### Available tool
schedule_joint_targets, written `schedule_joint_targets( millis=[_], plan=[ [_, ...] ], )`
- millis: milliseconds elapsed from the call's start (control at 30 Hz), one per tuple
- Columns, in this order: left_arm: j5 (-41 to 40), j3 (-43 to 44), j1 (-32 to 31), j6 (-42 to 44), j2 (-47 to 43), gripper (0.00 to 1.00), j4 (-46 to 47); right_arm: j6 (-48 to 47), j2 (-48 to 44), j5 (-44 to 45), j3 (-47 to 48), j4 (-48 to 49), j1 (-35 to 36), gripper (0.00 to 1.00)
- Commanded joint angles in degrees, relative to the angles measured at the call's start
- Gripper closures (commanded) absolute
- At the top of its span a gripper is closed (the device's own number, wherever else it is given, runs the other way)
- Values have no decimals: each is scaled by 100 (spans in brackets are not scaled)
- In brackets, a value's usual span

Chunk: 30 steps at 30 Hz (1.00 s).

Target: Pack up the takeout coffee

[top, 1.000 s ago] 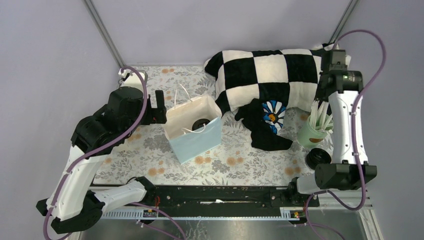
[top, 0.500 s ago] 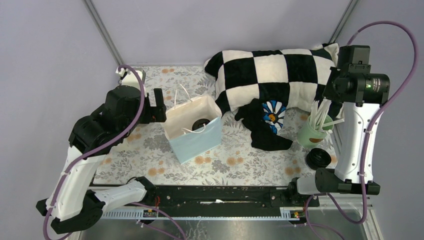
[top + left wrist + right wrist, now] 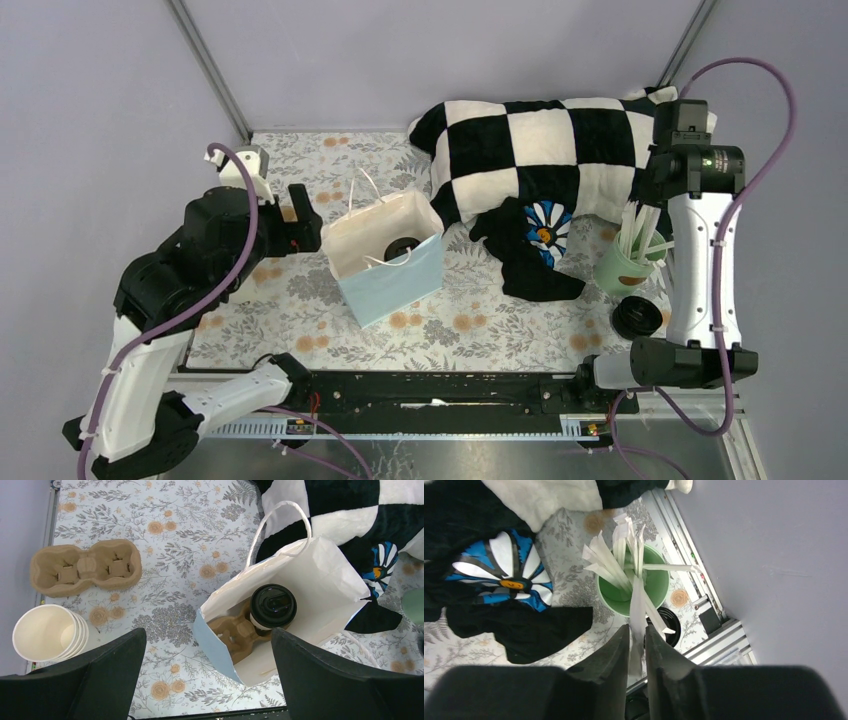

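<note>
Since the takeout coffee [image 3: 272, 606] already stands inside the white paper bag [image 3: 320, 575], black lid on and seated in one well of a brown pulp carrier [image 3: 240, 632] lying at the bag's bottom, the main packing looks done, and I judge the step in hand to be adding a straw. The left hand [image 3: 207, 635] hovers with its fingers spread wide and nothing between them; the open bag sits below it and just ahead of its fingertips, toward one finger. Off toward the other finger, a spare carrier [image 3: 85, 567] lies empty on the surface [image 3: 165, 545], and a stack of cups [image 3: 47, 632], lidless and nested, stands nearer that finger, its top cup empty. The right hand [image 3: 637, 630] has its fingers almost together, pinching one white straw [image 3: 638, 605]. Directly beneath it is the green cup [image 3: 656, 587], where the other straws [image 3: 616, 565] fan out; whether the held one is clear of the rim I cannot tell. A round black lid [image 3: 671, 625] lies on the surface just beside that cup. The next move probably calls for lifting the straw free without dragging its neighbours, then carrying it to the bag, well apart from this hand, and lowering it in beside the coffee without catching the handles.
</note>
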Motion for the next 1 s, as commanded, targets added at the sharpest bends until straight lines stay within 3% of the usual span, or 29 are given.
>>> schedule_joint_targets(
  millis=[0,67,233,300,400,633,733,867,967],
  plan=[
    [30,-83,-1,-38,-96,1,189,175,-24,98,-546,360,-18,66],
    [21,-145,-1,-27,-138,1,207,371,-129,18,-732,300,-18,56],
    [78,-411,3,52,-276,1,298,839,-505,-41,-1414,177,-23,41],
    [103,-518,3,118,-295,1,329,939,-656,-85,-1908,253,-27,42],
    [101,-555,4,250,-271,1,339,1118,-805,-27,-2286,449,-27,56],
    [-135,-589,-250,389,-197,1,431,953,-709,-255,-2391,775,-27,57],
    [-248,-564,-318,412,-162,1,415,743,-601,-541,-2209,796,-27,49],
    [-301,-523,-334,412,-101,1,397,486,-349,-1094,-1528,294,13,48],
    [-361,-532,-330,408,-44,1,395,-119,-255,-1542,-1385,116,625,39]
  ],
)
